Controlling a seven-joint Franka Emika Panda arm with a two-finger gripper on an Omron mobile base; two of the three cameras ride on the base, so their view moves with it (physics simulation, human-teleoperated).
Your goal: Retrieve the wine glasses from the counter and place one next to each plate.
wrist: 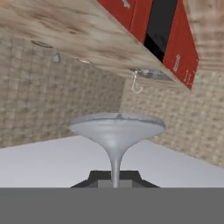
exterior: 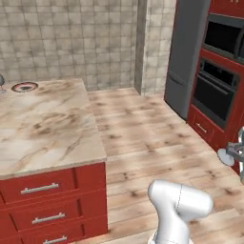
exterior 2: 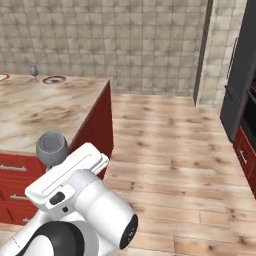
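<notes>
My gripper (wrist: 114, 177) is shut on the thin stem of a grey-blue wine glass (wrist: 116, 127), whose round foot flares out just ahead of the fingers. That same glass (exterior 2: 51, 147) shows its rounded bowl above my white hand, off the near corner of the marbled island top (exterior 2: 45, 115). It also appears at the right edge (exterior: 228, 154) over the floor. A second wine glass (exterior 2: 34, 71) stands at the island's far end, between a dark-rimmed plate (exterior 2: 54, 79) and another plate (exterior 2: 2, 77) cut by the left edge. The counter is in view.
Red drawers with steel handles (exterior: 40, 188) front the island. A grey fridge (exterior: 188, 57) and black wall ovens (exterior: 219, 76) line the right side. Wooden floor (exterior 2: 170, 145) runs between them to a tiled wall. A faucet (wrist: 138, 82) shows at the island's sink.
</notes>
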